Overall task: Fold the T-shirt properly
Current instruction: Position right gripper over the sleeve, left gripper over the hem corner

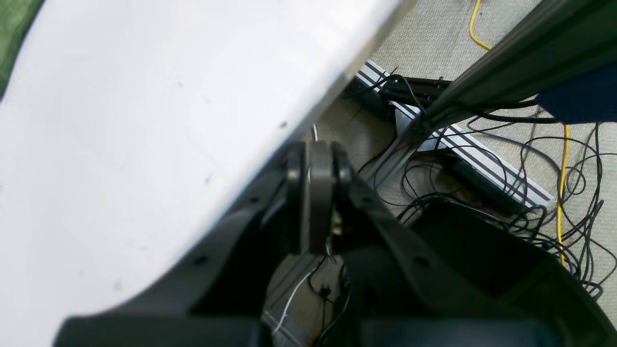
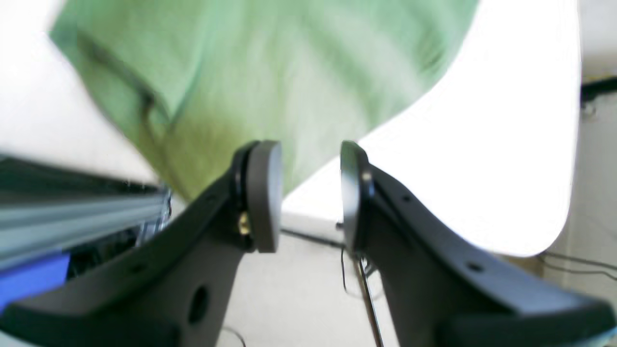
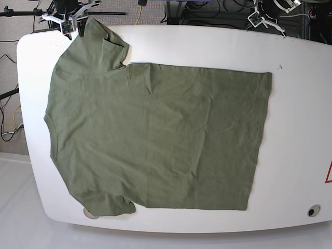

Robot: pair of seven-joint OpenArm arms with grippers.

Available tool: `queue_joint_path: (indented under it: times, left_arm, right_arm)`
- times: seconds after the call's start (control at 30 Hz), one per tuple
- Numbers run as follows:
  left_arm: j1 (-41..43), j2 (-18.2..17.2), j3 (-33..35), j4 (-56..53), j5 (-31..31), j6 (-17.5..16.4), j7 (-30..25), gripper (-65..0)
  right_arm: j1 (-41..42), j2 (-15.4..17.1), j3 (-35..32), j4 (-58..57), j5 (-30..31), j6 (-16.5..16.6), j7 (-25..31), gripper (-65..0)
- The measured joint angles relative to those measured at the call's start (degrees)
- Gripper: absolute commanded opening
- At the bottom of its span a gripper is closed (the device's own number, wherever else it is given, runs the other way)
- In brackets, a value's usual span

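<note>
While both arms hang off the table's far edge, I see my left gripper (image 1: 320, 193) with its black pads pressed together on nothing, out past the rim above tangled black and yellow floor cables (image 1: 530, 193); my right gripper (image 2: 308, 193) holds its pads apart with a clear gap, empty, just short of a sleeve; the plain olive-green short-sleeved cotton T-shirt (image 3: 155, 135) lies spread flat and slightly wrinkled across the white rounded table (image 3: 301, 129), one sleeve reaching the far edge; grey carpet surrounds.
</note>
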Motion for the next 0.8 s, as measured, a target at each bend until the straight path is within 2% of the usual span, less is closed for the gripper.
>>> queue_joint_path:
  times: [0.1, 0.2, 0.33, 0.37, 0.43, 0.53, 0.6, 0.7, 0.8]
  left_arm:
    - [0.17, 0.00, -0.52, 0.72, 0.31, -0.02, 0.00, -61.5]
    - [0.90, 0.35, -2.47, 3.21, 0.98, -0.98, -0.11, -60.2]
    - [1.88, 0.15, -4.92, 5.79, 1.16, -1.73, -0.87, -59.0]
    - [2.01, 0.13, -5.25, 6.45, 0.96, -1.60, -1.14, -58.8]
    - [1.73, 0.33, -6.08, 7.98, -0.39, 0.81, -2.43, -58.1]
    - [0.81, 0.15, -8.63, 11.47, -1.11, 0.76, -3.89, -58.0]
    - [0.94, -0.24, -9.60, 12.63, -2.08, 1.97, -4.79, -57.8]
    - [1.33, -0.35, -10.23, 13.00, -1.38, 1.27, -4.63, -57.2]
    - [1.44, 0.24, -9.94, 13.00, -1.07, -0.98, -3.06, -56.1]
  right_arm:
    - [0.09, 1.29, -0.17, 0.07, 0.83, 0.52, -0.50, -45.5]
    - [-0.24, 3.91, 0.11, 0.96, 2.25, 0.92, -1.86, -45.4]
    - [0.59, 5.86, 1.22, 1.36, 2.03, -1.05, -1.44, -45.4]
    - [0.81, 6.21, 1.40, 1.33, 1.64, -1.18, -1.46, -45.4]
    - [1.07, 6.95, 1.44, 1.29, 1.64, -0.61, -1.57, -45.4]
    - [1.25, 8.31, 1.38, 1.20, 1.22, 1.09, -1.33, -45.5]
    - [1.55, 8.96, 1.38, 1.20, 1.20, 1.03, -1.16, -45.5]
    - [2.03, 9.84, 1.62, 1.20, 0.83, -0.17, -1.16, -45.4]
    - [2.84, 10.27, 1.73, 1.18, 0.37, -0.15, -1.22, -45.9]
